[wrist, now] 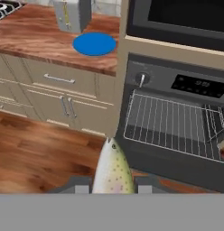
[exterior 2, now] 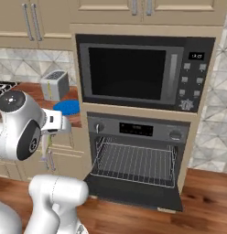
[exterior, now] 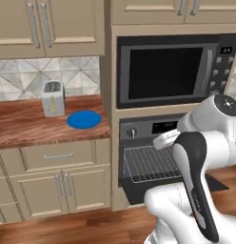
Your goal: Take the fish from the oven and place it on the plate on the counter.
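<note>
- Open floor lies between my base and the oven (exterior 2: 136, 151), door dropped flat, rack bare.
- The plate (exterior: 84, 119) sits near the counter (exterior: 24, 126) edge, beside the toaster (exterior: 53, 98).
- My gripper (wrist: 113, 186) hangs before the oven, clamped on the fish (wrist: 112, 169).

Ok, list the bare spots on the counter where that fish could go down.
The plate is bare. The counter is open wood to the left of the plate and in front of the toaster, out to the front edge. It is tight between toaster and plate, and between plate and oven column. The fish is in the gripper, out in front of the open oven.
</note>
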